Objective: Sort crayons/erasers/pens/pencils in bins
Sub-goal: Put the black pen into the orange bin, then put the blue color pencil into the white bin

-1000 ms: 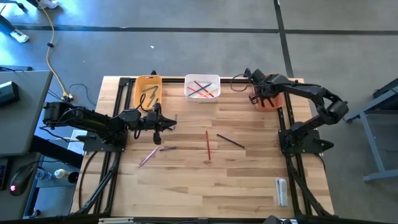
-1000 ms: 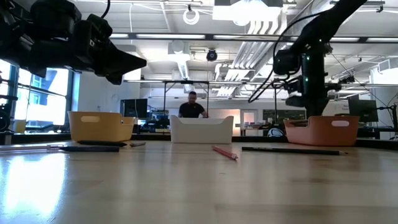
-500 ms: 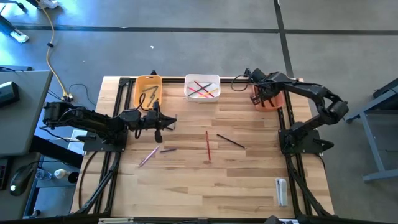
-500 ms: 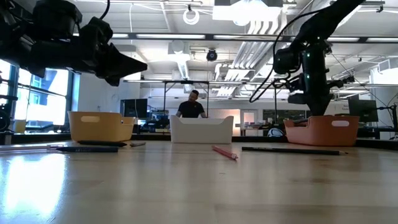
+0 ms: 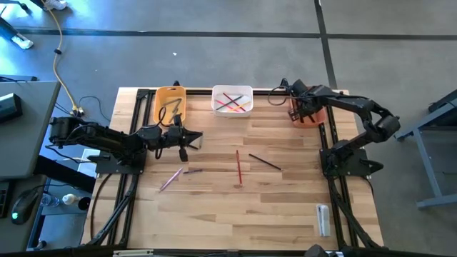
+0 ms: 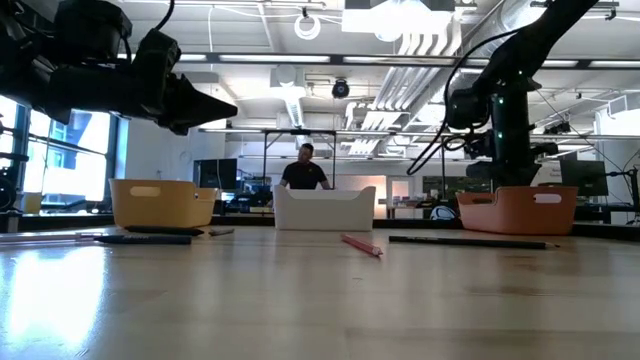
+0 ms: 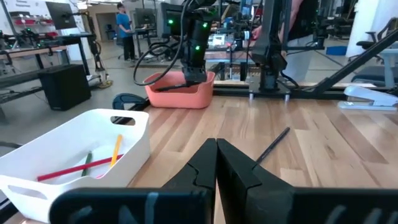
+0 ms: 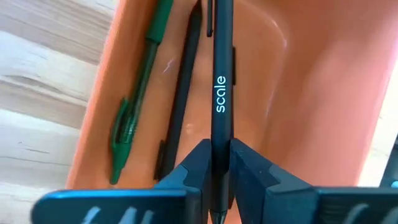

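At upper right, our right hand (image 8: 219, 163) grips a black pen (image 8: 221, 93) over the red bin (image 8: 298, 81); left hand (image 7: 216, 163) hovers shut, empty.

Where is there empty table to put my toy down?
The near stretch of the table, in front of the red pencil, looks bare up to the white item at the right corner. It's crowded by the bins and around the black pen.
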Controlling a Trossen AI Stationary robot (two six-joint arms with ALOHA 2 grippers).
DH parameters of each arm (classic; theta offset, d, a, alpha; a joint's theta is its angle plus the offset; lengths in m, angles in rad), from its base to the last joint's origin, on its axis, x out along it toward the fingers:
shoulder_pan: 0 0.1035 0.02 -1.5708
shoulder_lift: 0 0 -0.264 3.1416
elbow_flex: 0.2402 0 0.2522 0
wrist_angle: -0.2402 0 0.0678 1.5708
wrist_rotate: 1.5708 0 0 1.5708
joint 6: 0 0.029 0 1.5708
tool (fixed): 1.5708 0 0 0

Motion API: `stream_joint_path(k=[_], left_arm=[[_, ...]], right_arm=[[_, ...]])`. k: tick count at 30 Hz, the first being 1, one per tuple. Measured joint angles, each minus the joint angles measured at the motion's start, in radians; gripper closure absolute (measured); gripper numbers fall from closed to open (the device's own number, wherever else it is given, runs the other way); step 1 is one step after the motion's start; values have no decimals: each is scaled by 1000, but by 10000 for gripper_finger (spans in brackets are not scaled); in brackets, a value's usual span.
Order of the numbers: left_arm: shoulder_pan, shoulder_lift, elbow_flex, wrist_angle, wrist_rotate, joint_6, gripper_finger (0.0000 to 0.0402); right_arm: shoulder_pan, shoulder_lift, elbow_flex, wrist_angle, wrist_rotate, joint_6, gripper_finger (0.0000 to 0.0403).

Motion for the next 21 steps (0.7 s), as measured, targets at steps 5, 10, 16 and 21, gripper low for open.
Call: stream_joint_path(k=[5,10,16,21], left_arm=[[0,0,0,0,12,-1,401],[-2,0,0,-12,93,-19,401],[-2,0,0,-25,125,-19,401],[-2,0,0,-25,132,-10,401]], right_arm=[[0,0,0,11,0,-9,318],[0,-7,3,0,22,-92,304],[80,-128,11,-53,92,-67,334],[237,-283,10,-56,93,-34,383]])
